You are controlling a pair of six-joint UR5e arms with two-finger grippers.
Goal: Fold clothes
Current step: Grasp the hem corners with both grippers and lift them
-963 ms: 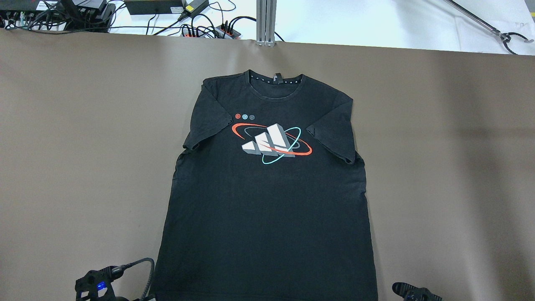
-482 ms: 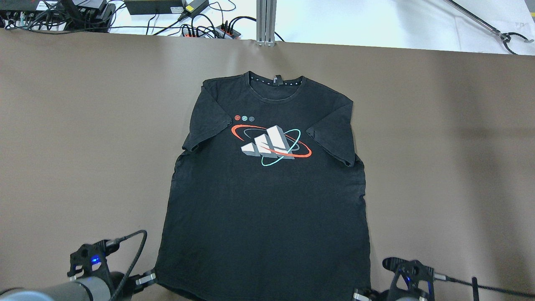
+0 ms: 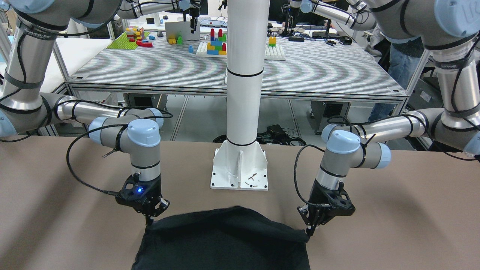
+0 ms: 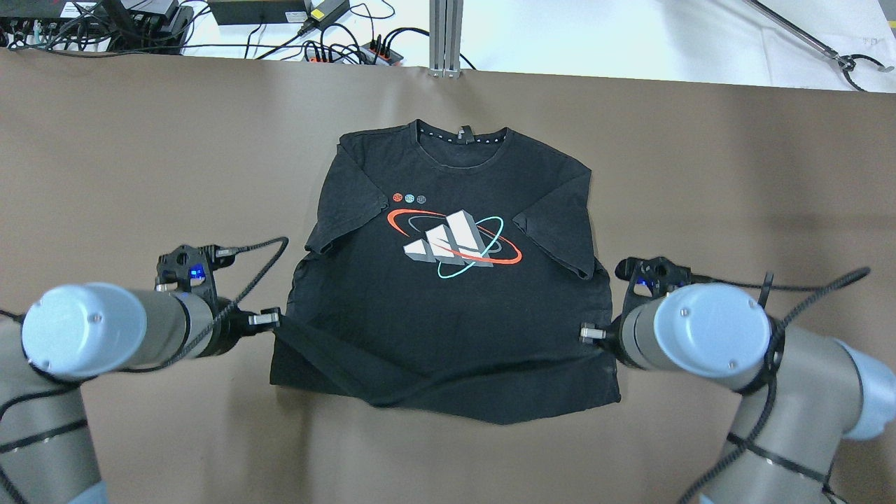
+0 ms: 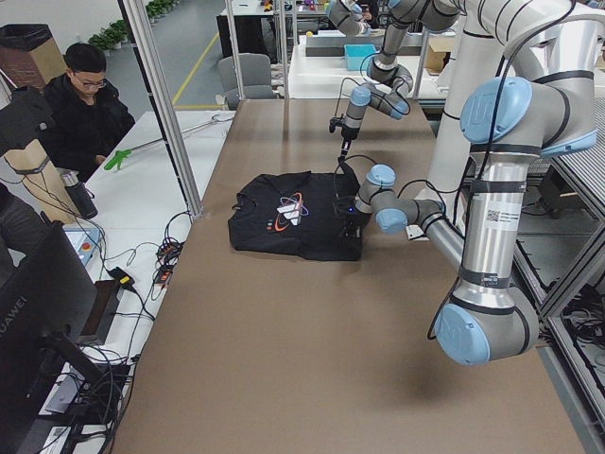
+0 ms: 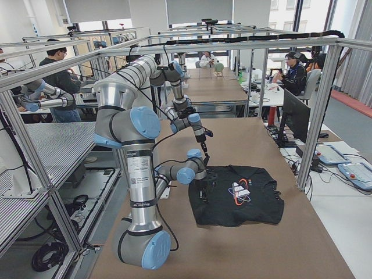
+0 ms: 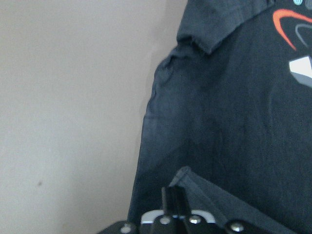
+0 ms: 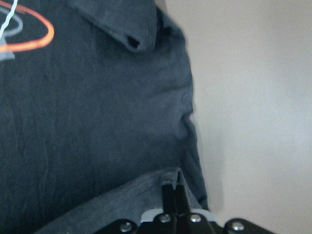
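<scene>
At hem corners, left end effector [image 4: 274, 322] and right end effector [image 4: 586, 334] pinch the T-shirt [image 4: 448, 315] (edge raised).

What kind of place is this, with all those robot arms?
Most likely a robotics lab. Big robot arms stand at long tables, toy bricks sit on a metal workbench for practice, and a person sits near a monitor.

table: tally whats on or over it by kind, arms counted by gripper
black t-shirt: 1
grippers: 2, left gripper and right gripper, each pinching the shirt's hem
white pillar: 1
total: 4
</scene>
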